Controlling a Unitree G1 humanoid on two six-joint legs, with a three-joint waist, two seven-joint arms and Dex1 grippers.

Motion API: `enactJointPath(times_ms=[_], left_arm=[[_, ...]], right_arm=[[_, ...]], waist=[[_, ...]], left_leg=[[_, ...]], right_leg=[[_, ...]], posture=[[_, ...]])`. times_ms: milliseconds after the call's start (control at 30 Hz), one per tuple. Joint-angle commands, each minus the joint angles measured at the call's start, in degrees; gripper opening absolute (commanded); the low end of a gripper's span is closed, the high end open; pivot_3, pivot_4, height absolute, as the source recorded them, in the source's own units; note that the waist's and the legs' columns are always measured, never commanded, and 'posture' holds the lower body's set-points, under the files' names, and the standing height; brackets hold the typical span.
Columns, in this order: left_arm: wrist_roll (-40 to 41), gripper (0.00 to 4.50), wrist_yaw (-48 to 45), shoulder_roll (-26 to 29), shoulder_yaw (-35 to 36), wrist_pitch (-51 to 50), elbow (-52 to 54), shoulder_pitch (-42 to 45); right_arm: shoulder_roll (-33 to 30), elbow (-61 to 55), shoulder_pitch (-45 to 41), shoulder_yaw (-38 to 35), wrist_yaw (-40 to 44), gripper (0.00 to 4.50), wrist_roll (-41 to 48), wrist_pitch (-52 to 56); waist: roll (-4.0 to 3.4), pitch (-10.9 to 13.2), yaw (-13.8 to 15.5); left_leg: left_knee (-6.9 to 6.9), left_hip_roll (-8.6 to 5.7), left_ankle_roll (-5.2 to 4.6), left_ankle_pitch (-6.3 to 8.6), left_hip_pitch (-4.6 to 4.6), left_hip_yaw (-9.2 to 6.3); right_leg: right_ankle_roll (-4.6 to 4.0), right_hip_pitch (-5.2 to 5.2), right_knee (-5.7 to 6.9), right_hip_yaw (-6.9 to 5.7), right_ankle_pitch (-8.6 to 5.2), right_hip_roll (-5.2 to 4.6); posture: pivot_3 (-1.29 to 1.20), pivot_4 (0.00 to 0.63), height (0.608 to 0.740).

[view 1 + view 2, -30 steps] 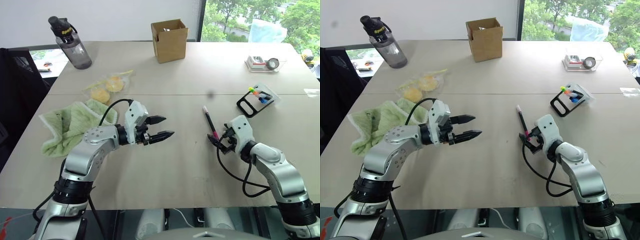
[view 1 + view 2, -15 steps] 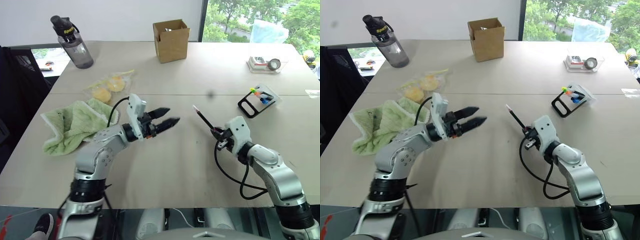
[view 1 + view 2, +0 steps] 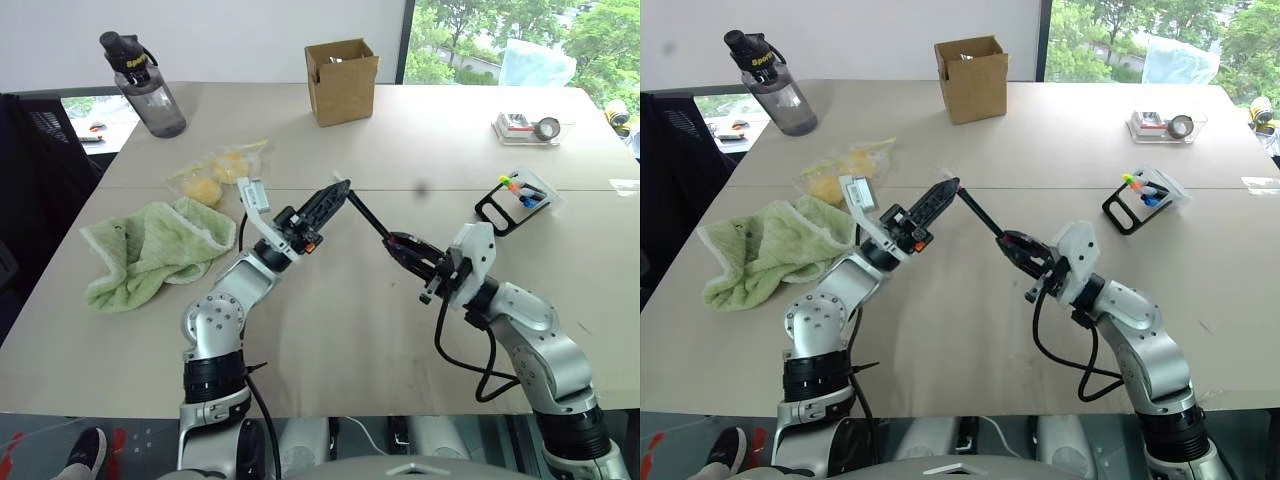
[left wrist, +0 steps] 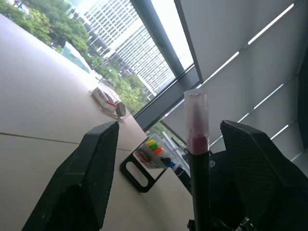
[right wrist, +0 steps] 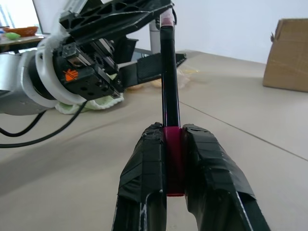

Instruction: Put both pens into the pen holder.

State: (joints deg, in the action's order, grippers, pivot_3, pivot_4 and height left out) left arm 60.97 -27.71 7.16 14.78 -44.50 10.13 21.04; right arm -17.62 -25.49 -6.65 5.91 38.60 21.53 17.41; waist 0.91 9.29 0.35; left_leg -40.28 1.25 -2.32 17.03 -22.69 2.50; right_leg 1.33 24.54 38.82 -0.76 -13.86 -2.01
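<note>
Pen, black with magenta end and white tip, pinched at its magenta end between the pressed-together fingers of the right gripper, lifted clear of the table and slanting up toward the left gripper. Tip of pen reaching in between the left fingers, which stand spread wide on either side of it without touching, as seen from the left wrist. Both grippers above the middle of the table, facing each other. Pen holder, black-framed with clear sides, lying on the table to the right, well apart from both grippers, with short green, orange and blue markers inside. Second pen: cannot tell where. Cardboard box at the far side, bottle at the far left, green cloth on the left near the left arm, clear bag of yellow things just beyond the cloth, clear tray with tape roll at the far right
</note>
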Motion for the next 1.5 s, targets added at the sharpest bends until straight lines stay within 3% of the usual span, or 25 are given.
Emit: enactJointPath(times_ms=[33,100,200,267,333,533,667,1033,1133,1200,1233,1300,1467,1500], left_arm=[[2.32,2.94,-1.54,-0.18,-1.09,-0.02,2.36,-0.13],[2.96,2.31,-2.28,0.03,-1.41,-0.01,2.49,-0.26],[3.32,0.66,-3.15,0.68,-2.07,-0.01,2.56,-0.49],[2.63,0.09,-3.54,1.17,-2.66,0.36,2.61,-0.46],[1.17,0.02,-3.94,2.07,-3.48,0.79,2.98,-0.17],[-10.33,0.01,-10.23,11.19,-12.10,3.20,5.79,0.18],[-17.75,0.01,-14.03,16.41,-18.17,5.74,7.47,0.48],[-24.88,0.01,-18.30,18.97,-25.08,6.73,8.81,4.37],[-25.91,0.01,-18.91,19.37,-25.22,6.78,8.71,4.45],[-26.28,0.01,-19.41,19.70,-25.12,6.72,8.63,4.42],[-26.38,0.01,-19.65,19.82,-25.11,6.68,8.63,4.39],[-26.45,0.01,-19.88,19.89,-25.10,6.65,8.63,4.35],[-24.19,0.01,-20.54,18.93,-23.70,5.43,7.64,4.92],[-24.14,0.51,-20.02,18.47,-23.10,5.69,7.44,5.13]], right_arm=[[-1.12,-2.56,-0.72,0.69,1.66,0.01,1.07,-1.18],[-1.73,-2.53,-0.77,0.91,2.17,0.01,1.08,-1.06],[-2.28,-2.39,-1.01,1.18,2.48,0.01,1.36,-0.97],[-2.88,-2.38,-0.96,1.25,2.53,0.01,1.59,-0.04],[-3.95,-2.55,-0.63,1.24,2.40,1.04,2.04,2.26],[-9.63,-4.70,-1.28,1.98,1.92,3.09,2.89,13.79],[-12.46,-8.02,-2.54,2.27,0.98,3.09,8.56,26.36],[-7.94,-5.48,-14.92,3.38,-7.88,3.09,16.10,50.59],[-6.26,-4.88,-16.48,2.32,-9.63,2.21,16.46,52.82],[-6.05,-4.83,-16.95,2.20,-9.99,1.36,16.39,53.04],[-5.98,-4.82,-17.10,2.12,-10.18,0.70,16.39,53.04],[-5.90,-4.78,-17.25,2.00,-10.52,0.03,16.51,53.06],[-6.05,-4.61,-17.95,2.48,-10.80,0.03,15.69,51.76],[-6.10,-4.56,-18.06,2.52,-10.80,0.03,15.41,51.32]], waist=[[0.00,0.00,0.00],[0.00,0.00,0.01],[0.00,0.00,0.03],[0.00,0.00,0.04],[0.00,0.00,0.08],[-0.01,0.00,0.14],[-0.01,0.01,0.24],[-0.01,0.01,0.27],[-0.01,0.01,0.26],[-0.01,0.01,0.26],[-0.01,0.01,0.25],[-0.01,0.02,0.23],[-0.01,0.02,0.23],[-0.01,0.02,0.20]], left_leg=[[0.00,0.00,0.00,0.00,0.00,0.00],[0.00,0.00,0.01,0.00,0.00,0.01],[0.00,0.00,0.01,0.00,0.00,0.00],[0.00,0.00,0.01,0.00,0.00,0.01],[0.00,-0.01,0.01,0.00,0.01,0.01],[0.00,-0.01,0.00,0.00,0.01,0.02],[0.01,-0.01,0.00,0.00,0.00,0.02],[0.02,0.01,-0.21,0.12,-0.01,0.00],[0.02,0.02,-0.21,0.13,-0.05,-0.02],[0.03,0.02,-0.22,0.13,-0.06,-0.02],[0.03,0.01,-0.23,0.13,-0.07,-0.01],[0.03,0.01,-0.24,0.14,-0.07,-0.01],[0.03,0.01,-0.25,0.14,-0.07,-0.02],[0.03,0.01,-0.25,0.15,-0.07,-0.02]], right_leg=[[0.00,0.00,0.00,0.00,0.00,0.00],[0.00,0.00,0.00,0.00,0.00,0.00],[0.00,0.00,0.00,0.00,0.00,0.00],[-0.01,0.00,-0.01,0.01,0.00,0.01],[0.00,0.00,0.00,0.01,0.00,0.01],[-0.02,0.00,-0.01,0.01,-0.01,0.02],[-0.02,0.00,-0.05,0.02,-0.01,0.01],[-0.02,0.01,-0.05,0.00,-0.01,-0.01],[-0.02,0.03,-0.08,-0.01,-0.01,0.00],[-0.02,0.03,-0.10,-0.01,-0.01,0.00],[-0.01,0.03,-0.11,-0.01,-0.01,0.00],[-0.01,0.03,-0.12,-0.01,-0.01,0.00],[-0.01,0.03,-0.11,-0.02,-0.01,0.00],[-0.01,0.03,-0.11,-0.02,-0.01,0.00]], posture=[[0.00,0.150,0.736],[0.00,0.150,0.736],[0.00,0.150,0.736],[0.00,0.150,0.736],[0.00,0.150,0.736],[0.00,0.150,0.736],[0.00,0.150,0.736],[0.00,0.150,0.736],[0.00,0.150,0.736],[0.00,0.150,0.736],[0.00,0.150,0.736],[0.00,0.150,0.736],[0.00,0.150,0.736],[0.00,0.150,0.736]])
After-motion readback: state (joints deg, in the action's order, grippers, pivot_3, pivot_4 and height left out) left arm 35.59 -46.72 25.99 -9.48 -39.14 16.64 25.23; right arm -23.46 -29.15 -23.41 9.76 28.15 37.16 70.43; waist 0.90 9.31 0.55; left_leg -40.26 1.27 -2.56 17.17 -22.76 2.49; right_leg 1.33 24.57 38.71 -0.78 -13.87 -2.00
